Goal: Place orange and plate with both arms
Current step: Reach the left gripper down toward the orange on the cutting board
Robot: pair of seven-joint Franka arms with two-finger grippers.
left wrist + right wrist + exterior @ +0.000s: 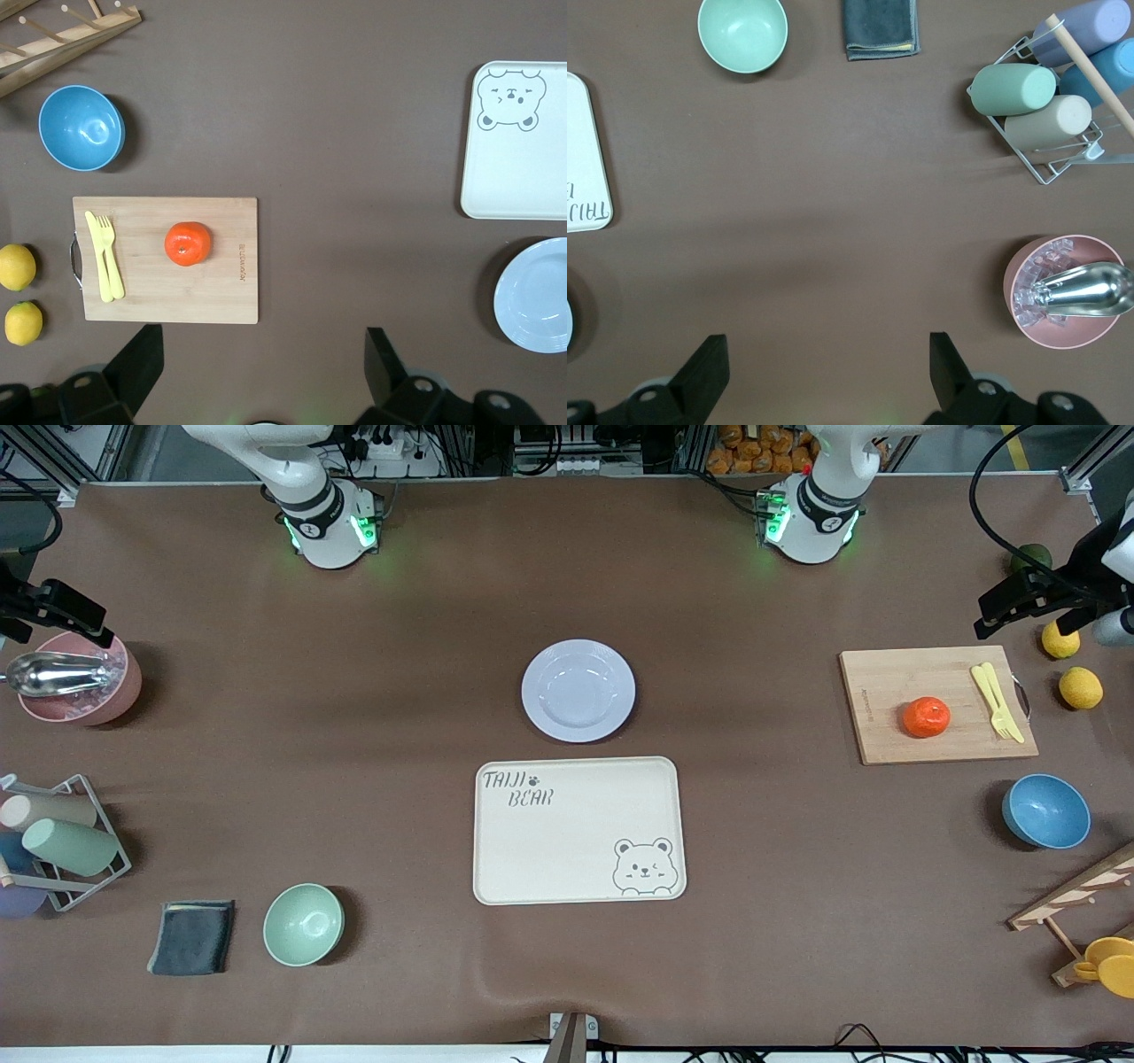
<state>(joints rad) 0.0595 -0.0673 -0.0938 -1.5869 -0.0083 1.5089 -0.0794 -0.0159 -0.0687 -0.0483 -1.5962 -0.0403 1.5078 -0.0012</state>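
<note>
The orange (927,716) (188,243) sits in the middle of a wooden cutting board (886,691) at the left arm's end of the table. The pale lavender plate (578,690) (536,297) lies at mid-table, just farther from the front camera than the cream bear tray (567,841). My left gripper (1019,602) (263,341) hangs open over bare table just off the board's edge, holding nothing. At the right arm's end, my right gripper (53,607) (827,345) hangs open and empty over bare table beside a pink bowl (80,682).
A yellow knife and fork (998,701) lie on the board; two lemons (1081,687), a dark green fruit (1030,558), a blue bowl (1045,811) and a wooden rack (1072,903) surround it. The pink bowl holds ice and a metal scoop. A cup rack (62,841), grey cloth (191,937) and mint bowl (303,924) lie nearer the camera.
</note>
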